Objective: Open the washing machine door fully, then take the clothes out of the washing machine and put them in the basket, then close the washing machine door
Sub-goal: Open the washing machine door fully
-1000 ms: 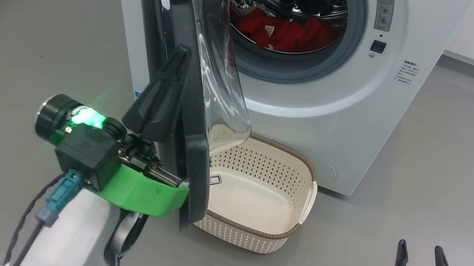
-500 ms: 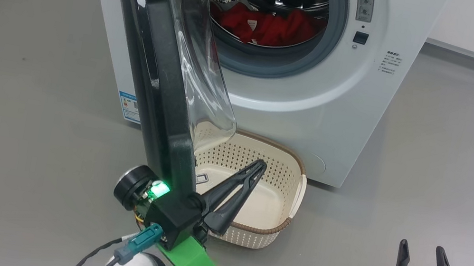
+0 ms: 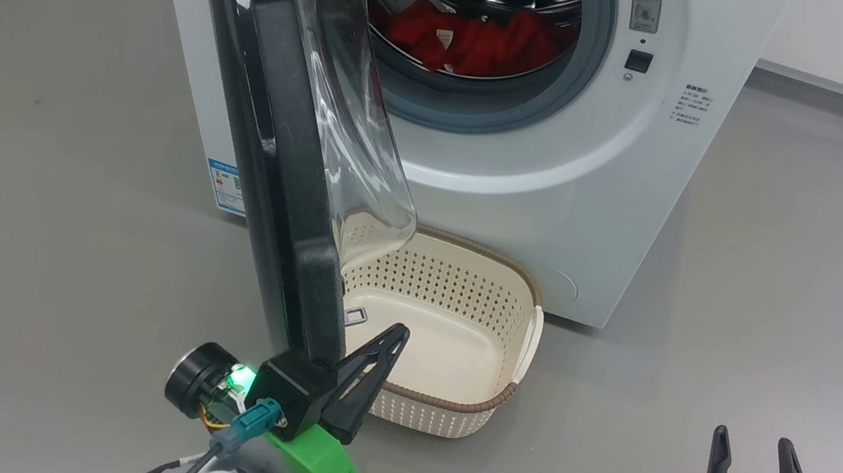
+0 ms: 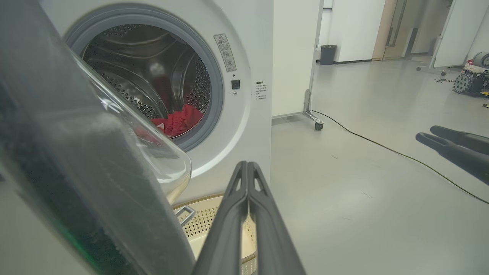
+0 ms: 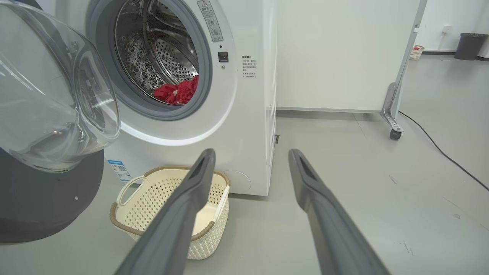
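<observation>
The white washing machine [image 3: 607, 199] stands ahead with its door [image 3: 271, 160] swung out edge-on to me, the glass bowl [image 3: 348, 113] facing right. Red clothes [image 3: 471, 39] lie in the drum, also in the wrist views [image 4: 177, 120] [image 5: 177, 91]. The cream basket [image 3: 531, 349] sits empty on the floor under the drum mouth. My left gripper [image 3: 399, 331] is shut on nothing, just below the door's lower edge, its tips over the basket's near rim; I cannot tell whether it touches the door. My right gripper [image 3: 751, 442] stands open low at the right, away from everything.
A wheeled partition's caster [image 5: 393, 131] and a black cable [image 5: 439, 149] lie on the grey floor right of the machine. A dark bin [image 4: 328, 54] stands far back. The open door [image 5: 46, 202] blocks the basket's left side; bare floor spreads to the right.
My left gripper left the door's outer face, passed under its lower edge to the basket side, then drew back toward me. The head camera shifted slightly. The right gripper stayed put.
</observation>
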Robot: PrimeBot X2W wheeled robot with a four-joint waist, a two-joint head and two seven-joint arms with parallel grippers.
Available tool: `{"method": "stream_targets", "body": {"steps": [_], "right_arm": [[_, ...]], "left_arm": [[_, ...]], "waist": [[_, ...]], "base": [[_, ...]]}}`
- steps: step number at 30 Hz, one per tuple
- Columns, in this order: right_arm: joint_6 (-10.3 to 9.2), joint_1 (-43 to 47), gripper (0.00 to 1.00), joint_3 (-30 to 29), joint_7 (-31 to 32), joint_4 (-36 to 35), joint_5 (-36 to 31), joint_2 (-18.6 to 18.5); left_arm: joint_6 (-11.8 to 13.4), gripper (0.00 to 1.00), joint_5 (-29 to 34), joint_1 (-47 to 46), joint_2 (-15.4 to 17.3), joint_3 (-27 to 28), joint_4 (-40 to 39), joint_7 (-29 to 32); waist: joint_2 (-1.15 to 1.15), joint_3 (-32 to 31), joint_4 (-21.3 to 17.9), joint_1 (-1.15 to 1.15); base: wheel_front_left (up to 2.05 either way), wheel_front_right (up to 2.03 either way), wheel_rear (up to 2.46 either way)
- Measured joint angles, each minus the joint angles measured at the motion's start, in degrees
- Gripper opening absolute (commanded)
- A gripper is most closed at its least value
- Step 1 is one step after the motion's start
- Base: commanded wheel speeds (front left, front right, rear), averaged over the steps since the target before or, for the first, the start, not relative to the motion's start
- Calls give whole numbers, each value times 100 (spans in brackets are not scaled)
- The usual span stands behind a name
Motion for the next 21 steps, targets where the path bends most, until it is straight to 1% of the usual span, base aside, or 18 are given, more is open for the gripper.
{"method": "stream_targets", "body": {"steps": [11, 21], "right_arm": [[58, 0, 100, -35, 0, 7, -34, 42], [99, 0, 100, -96, 0, 7, -43, 55]], "left_arm": [[288, 0, 7, -2, 3, 265, 342, -2], [389, 0, 4, -3, 3, 430, 426, -67]], "waist": [[0, -18, -49, 0], [0, -8, -42, 0]], "base": [[0, 0, 0], [0, 0, 0]]}}
